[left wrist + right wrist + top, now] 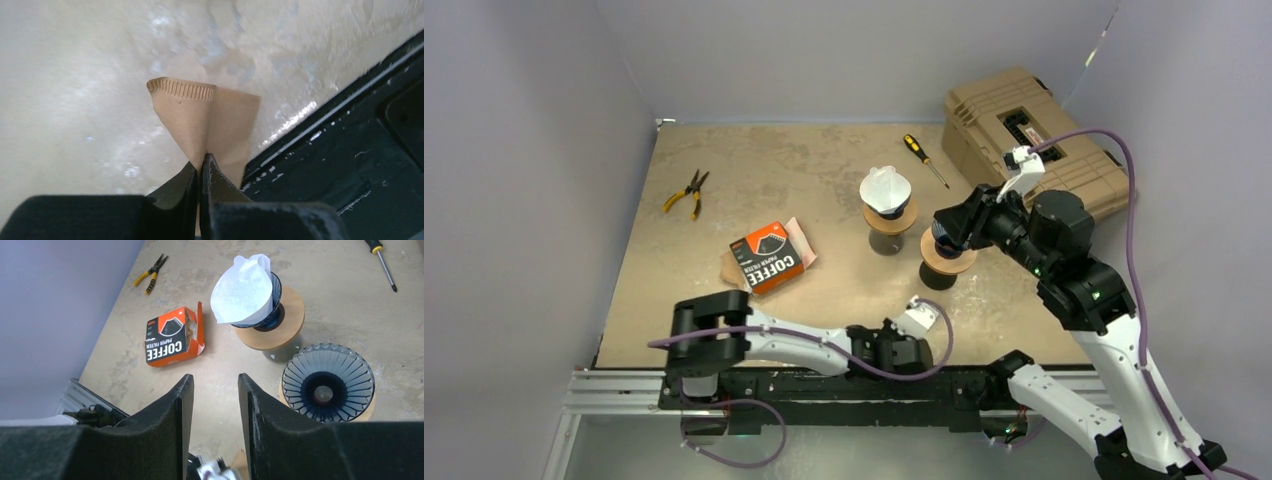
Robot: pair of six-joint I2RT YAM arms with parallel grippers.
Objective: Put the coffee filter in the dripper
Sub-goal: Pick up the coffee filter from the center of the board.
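Observation:
My left gripper (201,165) is shut on a folded brown coffee filter (210,120) and holds it low over the table's near edge; in the top view that gripper (916,350) sits just in front of the arm bases. An empty blue ribbed dripper (327,382) stands on a wooden ring, and in the top view (946,252) my right arm partly covers it. My right gripper (215,385) is open and empty, hovering above that dripper, as the top view (946,228) also shows. A second dripper (272,305) holds a white filter (242,290).
An orange coffee filter box (767,258) lies open left of centre. Yellow pliers (688,192) lie at the far left, a screwdriver (924,158) at the back. A tan tool case (1024,130) stands at the back right. The black mounting rail (350,165) runs beside the held filter.

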